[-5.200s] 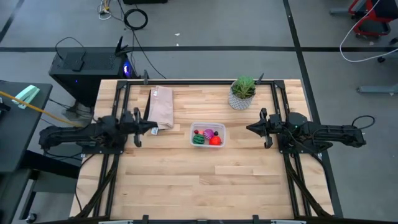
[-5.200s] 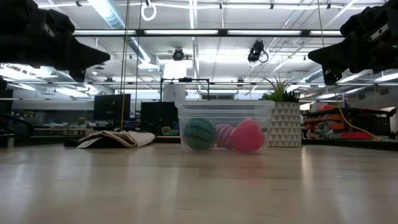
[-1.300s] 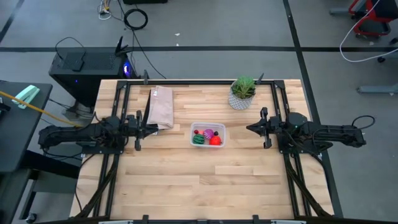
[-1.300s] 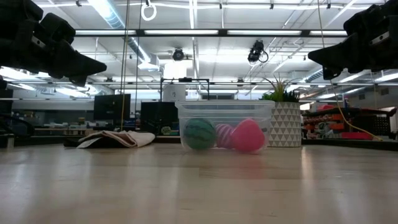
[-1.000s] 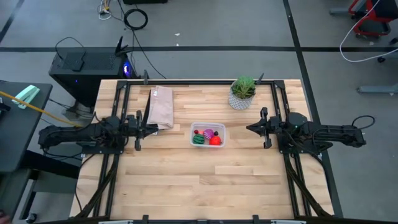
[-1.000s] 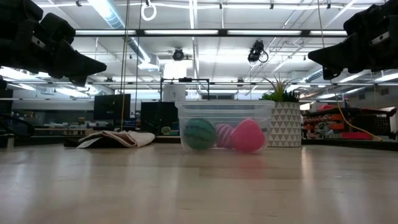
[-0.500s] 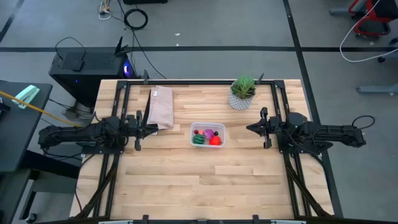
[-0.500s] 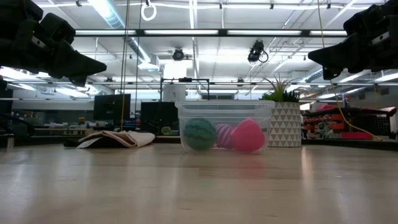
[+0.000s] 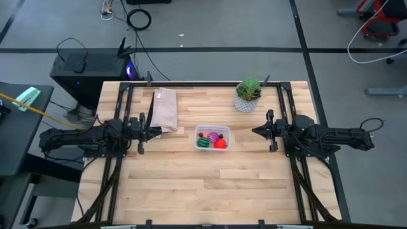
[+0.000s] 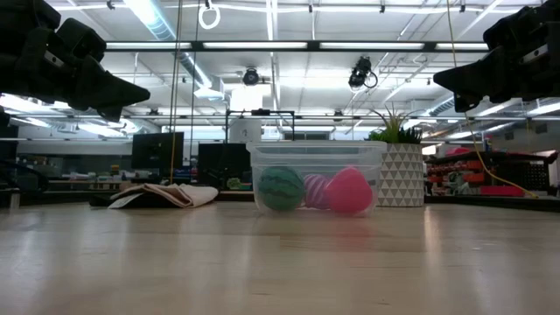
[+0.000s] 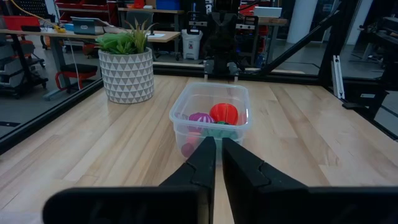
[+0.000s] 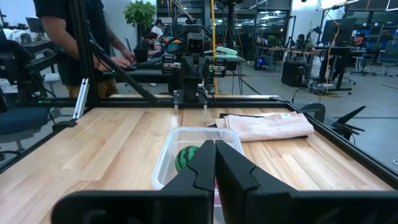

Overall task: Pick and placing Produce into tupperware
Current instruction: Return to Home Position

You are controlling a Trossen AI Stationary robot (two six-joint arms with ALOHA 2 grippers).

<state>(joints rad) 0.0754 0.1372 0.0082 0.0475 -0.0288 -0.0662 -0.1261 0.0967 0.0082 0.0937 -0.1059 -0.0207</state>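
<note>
The tupperware (image 9: pixel 213 128), a small clear tub, stands at the table's middle. The produce lies inside it: a green striped ball (image 9: pixel 203 143), a red lumpy piece (image 9: pixel 220 144) and a purple-pink ball (image 9: pixel 213 135). The low view shows these pieces resting on the tub's floor (image 10: pixel 316 210). My left gripper (image 9: pixel 159 132) hovers level to the tub's left, shut and empty. To the tub's right, my right gripper (image 9: pixel 254 131) hovers level, also shut and empty. Both point at the tub from above table height, as the wrist views show for the left gripper (image 11: pixel 219 140) and the right gripper (image 12: pixel 215 144).
A potted plant (image 9: pixel 247 95) in a white patterned pot stands at the far right of the table. A pinkish folded cloth (image 9: pixel 164 109) lies flat at the far left, close to my left gripper. A person (image 12: pixel 68 37) stands beyond the table's left side.
</note>
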